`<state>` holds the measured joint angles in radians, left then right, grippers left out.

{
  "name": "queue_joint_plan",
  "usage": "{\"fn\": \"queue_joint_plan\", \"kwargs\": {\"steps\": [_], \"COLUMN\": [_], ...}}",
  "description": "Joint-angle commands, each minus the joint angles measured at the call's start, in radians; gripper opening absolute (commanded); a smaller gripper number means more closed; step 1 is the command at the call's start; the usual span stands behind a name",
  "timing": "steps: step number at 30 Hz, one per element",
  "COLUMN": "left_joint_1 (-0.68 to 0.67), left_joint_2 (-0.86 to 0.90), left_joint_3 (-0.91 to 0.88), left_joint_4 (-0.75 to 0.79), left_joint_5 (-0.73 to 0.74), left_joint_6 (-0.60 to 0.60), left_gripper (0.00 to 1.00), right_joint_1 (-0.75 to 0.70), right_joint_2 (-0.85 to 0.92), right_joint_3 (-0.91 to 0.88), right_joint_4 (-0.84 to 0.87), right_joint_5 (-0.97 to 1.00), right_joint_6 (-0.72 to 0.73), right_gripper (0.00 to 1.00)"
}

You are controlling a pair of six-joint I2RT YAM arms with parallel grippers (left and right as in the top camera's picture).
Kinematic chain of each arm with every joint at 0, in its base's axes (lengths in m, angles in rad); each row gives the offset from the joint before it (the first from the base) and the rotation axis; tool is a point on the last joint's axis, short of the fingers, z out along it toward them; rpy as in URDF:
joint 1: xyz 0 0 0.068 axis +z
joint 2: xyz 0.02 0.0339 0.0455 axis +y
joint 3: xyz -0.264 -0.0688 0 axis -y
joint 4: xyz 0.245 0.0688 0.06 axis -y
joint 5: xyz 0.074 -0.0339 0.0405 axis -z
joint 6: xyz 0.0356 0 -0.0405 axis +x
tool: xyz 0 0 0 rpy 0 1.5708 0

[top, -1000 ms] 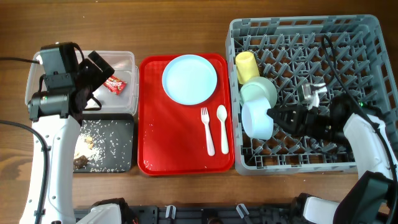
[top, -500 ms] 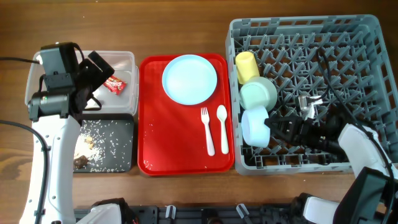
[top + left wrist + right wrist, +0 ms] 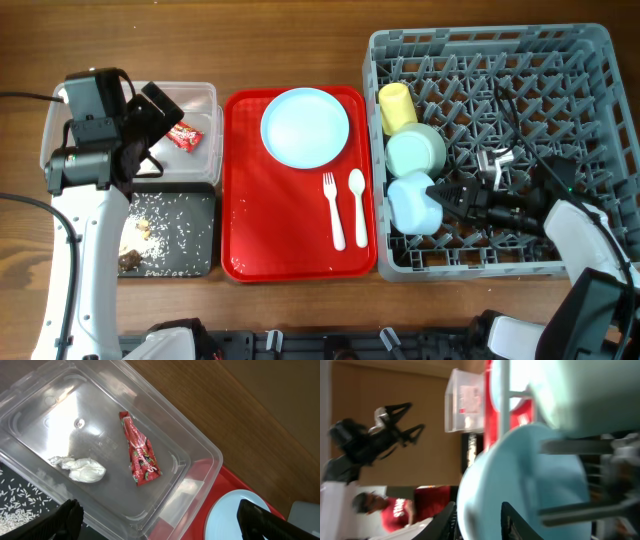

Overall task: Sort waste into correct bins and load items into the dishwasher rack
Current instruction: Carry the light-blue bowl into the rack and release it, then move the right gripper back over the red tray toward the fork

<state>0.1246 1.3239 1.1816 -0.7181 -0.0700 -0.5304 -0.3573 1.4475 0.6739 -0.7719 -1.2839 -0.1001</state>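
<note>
Seeing right claw [image 3: 440,191] parted astride rim of blue bowl [image 3: 412,203], on edge in grey rack [image 3: 590,60] beside green bowl [image 3: 416,150] and yellow cup [image 3: 397,105]; left claw [image 3: 162,519] spread wide over clear tub [image 3: 100,405] holding wrapper [image 3: 141,452] and tissue [image 3: 80,467]; plate [image 3: 305,127], fork [image 3: 333,210], spoon [image 3: 358,205] on red tray [image 3: 290,220].

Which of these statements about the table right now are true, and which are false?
1. The small red printed snack wrapper lies in the clear rectangular plastic tub. True.
2. The white plastic fork and spoon are in the large grey plastic dishwasher rack. False: both lie on the flat red serving tray.
3. The pale blue plate stands in the rack. False: it lies flat on the red tray.
4. The yellow cup, pale green bowl and pale blue bowl are in the rack. True.
5. The crumpled white tissue lies on the red tray. False: it is in the clear tub, beside the wrapper.
</note>
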Motion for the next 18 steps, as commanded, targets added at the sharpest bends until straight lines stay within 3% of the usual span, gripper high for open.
{"fn": "queue_joint_plan", "kwargs": {"steps": [1,7,12,18], "left_joint_1": [0.003,0.003,0.003,0.003], "left_joint_2": [0.000,0.000,0.000,0.000], "left_joint_3": [0.010,0.010,0.010,0.010], "left_joint_4": [0.002,0.002,0.002,0.002], "left_joint_5": [0.001,0.001,0.001,0.001], "left_joint_6": [-0.009,-0.009,-0.009,-0.009], "left_gripper": [1.00,1.00,1.00,1.00], "right_joint_1": [-0.038,-0.093,-0.072,0.073], "right_joint_2": [0.001,-0.019,-0.083,-0.203], "right_joint_3": [0.058,0.183,0.322,0.372], "right_joint_4": [0.006,-0.009,-0.122,-0.232], "right_joint_5": [0.156,0.422,0.558,0.566], "right_joint_6": [0.055,0.162,0.166,0.096], "right_gripper": [0.31,0.33,0.32,0.04]}}
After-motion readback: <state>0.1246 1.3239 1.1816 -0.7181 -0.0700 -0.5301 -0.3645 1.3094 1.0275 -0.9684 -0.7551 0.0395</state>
